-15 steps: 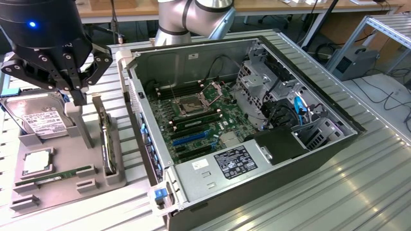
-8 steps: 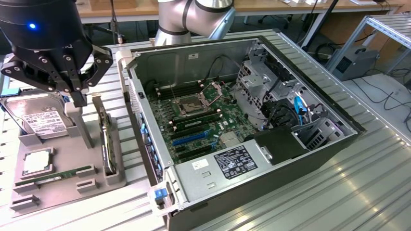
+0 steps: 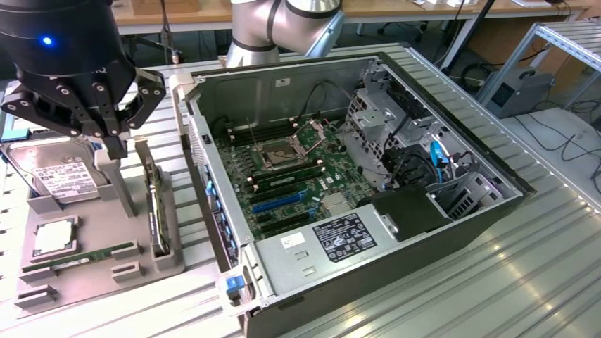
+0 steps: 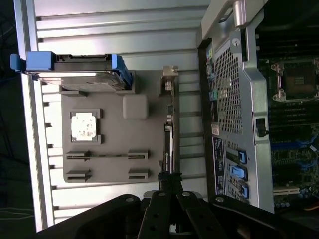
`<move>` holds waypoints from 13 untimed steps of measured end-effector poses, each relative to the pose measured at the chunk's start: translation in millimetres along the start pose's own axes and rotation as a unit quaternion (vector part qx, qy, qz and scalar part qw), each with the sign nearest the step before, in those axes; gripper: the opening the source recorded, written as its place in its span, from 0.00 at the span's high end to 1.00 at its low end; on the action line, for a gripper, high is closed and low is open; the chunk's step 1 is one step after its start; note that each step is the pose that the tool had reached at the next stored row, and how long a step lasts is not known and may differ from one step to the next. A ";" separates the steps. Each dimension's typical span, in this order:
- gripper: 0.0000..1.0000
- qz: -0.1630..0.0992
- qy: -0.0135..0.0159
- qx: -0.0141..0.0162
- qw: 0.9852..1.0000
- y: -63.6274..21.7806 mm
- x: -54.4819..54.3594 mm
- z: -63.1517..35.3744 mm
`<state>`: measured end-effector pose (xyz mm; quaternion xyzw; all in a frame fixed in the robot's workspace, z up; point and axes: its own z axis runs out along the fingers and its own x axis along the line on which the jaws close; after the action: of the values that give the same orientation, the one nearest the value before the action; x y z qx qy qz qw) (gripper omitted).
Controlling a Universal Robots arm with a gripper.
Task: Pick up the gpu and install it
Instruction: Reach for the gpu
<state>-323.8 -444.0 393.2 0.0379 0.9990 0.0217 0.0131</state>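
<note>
**A:** Where your gripper [image 3: 115, 146] [image 4: 169, 178] hangs over the grey holder [image 3: 105, 224] [image 4: 114, 134], how do its fingers [image 4: 158, 205] stand?

**B:** Drawn fully together, operator. In the wrist view you see the black fingers converge to one closed tip. That tip lines up with the top edge of the gpu [image 3: 156, 211] [image 4: 170, 134]. Whether it touches the card or only hangs above it, I cannot tell.

**A:** And where is the gpu itself?

**B:** On the holder. It stands upright on its long edge, in the slot along the side nearest the computer case [image 3: 281, 84] [image 4: 229, 99]. Its pale metal bracket [image 4: 170, 74] is at the end of the card away from your fingertips.

**A:** What else sits on that holder?

**B:** Past the card, towards the exterior view's left, you have three things. A memory stick [image 3: 80, 258] stands on its long edge at the near end. A processor chip [image 3: 53, 236] [image 4: 83, 126] sits in its square pocket in the middle. A hard drive [image 3: 61, 176] [image 4: 79, 74] is propped at a tilt at the far end, off to the side of the gripper.

**A:** Farther out?

**B:** Just beside the holder, on the exterior view's right, the computer case lies on its side on the slatted metal table [image 3: 526, 267] [image 4: 119, 30]. It is open, with the motherboard [image 3: 300, 176] [image 4: 294, 99] facing up. Behind the case you can see the arm [image 3: 281, 21] rising, with workbenches beyond it.
</note>
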 end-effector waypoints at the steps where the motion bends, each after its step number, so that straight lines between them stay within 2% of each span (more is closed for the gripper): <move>1: 0.89 0.000 0.000 0.000 1.000 -0.4 0.0 -0.1; 13: 0.89 0.000 0.000 0.000 1.000 -5.3 -0.4 -0.2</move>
<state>-323.8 -449.3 393.2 0.0378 0.9990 0.0217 0.0131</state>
